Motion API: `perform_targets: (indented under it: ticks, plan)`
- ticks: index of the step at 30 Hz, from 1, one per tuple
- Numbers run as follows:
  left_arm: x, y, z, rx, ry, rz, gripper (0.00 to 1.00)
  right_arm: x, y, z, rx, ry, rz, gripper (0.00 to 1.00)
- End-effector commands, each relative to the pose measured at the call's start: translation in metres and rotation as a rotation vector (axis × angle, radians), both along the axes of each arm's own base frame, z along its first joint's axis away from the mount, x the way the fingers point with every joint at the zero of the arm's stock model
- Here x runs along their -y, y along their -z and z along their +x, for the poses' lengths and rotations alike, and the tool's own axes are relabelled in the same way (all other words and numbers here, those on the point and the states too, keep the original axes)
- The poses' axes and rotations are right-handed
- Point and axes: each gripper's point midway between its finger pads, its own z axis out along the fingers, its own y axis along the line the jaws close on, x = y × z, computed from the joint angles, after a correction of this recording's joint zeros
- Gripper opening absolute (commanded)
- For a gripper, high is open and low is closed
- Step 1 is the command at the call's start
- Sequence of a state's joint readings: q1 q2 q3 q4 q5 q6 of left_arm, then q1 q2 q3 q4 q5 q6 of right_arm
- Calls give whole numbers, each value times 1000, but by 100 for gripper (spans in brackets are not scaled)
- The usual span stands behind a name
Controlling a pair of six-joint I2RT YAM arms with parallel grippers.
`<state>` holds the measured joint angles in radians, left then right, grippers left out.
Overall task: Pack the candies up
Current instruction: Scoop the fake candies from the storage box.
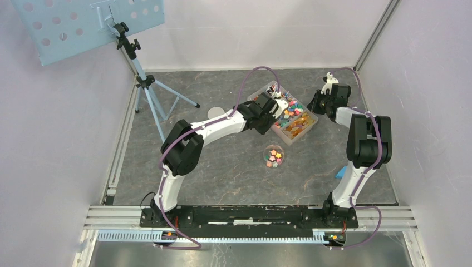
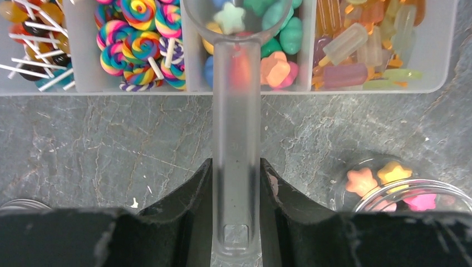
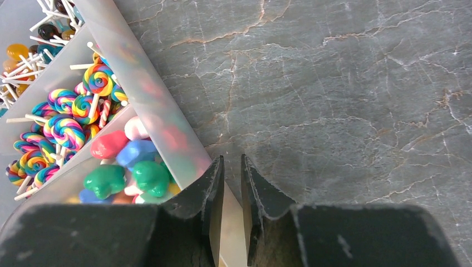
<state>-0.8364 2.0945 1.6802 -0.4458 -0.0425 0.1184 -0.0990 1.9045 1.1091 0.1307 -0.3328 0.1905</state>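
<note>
Left fingers [image 2: 197, 192], nearest the lens in the left wrist view, are clamped from both sides on the handle of a clear scoop [image 2: 236, 111]. The right fingers [image 3: 211, 192] stand almost together, pinching what appears to be the pale edge of the tray [image 2: 111, 89].

Surface [image 1: 222, 172]: grey, marbled, carrying everything.

Tray: clear and divided into compartments side by side, set toward the far side of the surface between the two arms. From left to right in the left wrist view, the compartments hold round sweets on white sticks [image 2: 33, 33], rainbow lollipops [image 2: 139, 44], mixed star and bear-like candies [image 2: 275, 69], and amber and pale ice-pop shapes [image 2: 345, 44].

Cup [image 2: 414, 182]: small, clear, round and open-topped, on the surface near the tray's near side and not touching it. It already holds a few star candies in pink, yellow and orange.

Scoop: the long axis runs straight away from the left fingers to the tray. The bowl sits over the third compartment with a pale green star [image 2: 230, 16] in it.

Key relation, as a judgement: the cup lies back toward the arm and to the right of the scoop handle, nearer the left arm than the right. The load would need drawing back and swinging right before tipping, and the star could slide off the bowl on the way.
</note>
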Motion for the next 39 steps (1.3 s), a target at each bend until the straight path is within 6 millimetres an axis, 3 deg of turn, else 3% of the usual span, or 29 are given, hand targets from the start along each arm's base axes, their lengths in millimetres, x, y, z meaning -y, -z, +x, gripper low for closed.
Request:
perform_targets:
  ticks: [1,7,16,24,35,39]
  plan:
    - [-16,-13,8,58,-50,16,2,-7,1,-11,-28,-39,10,23]
    - [-31,-12,3,60,-57,38,2,4,-13,1,0,-24,8,23]
    - [-37,-24,-3,72,-43,10,2,-1,-23,6,24,-39,39,23]
    - [-42,-50,-12,67,-50,-24,2,2,-65,6,92,-31,16,24]
    - [-51,-76,-29,67,-45,-76,2,-9,-113,-24,165,-44,31,32]
    - [-56,-88,-36,63,-47,-100,2,-18,-126,-43,175,-36,30,49]
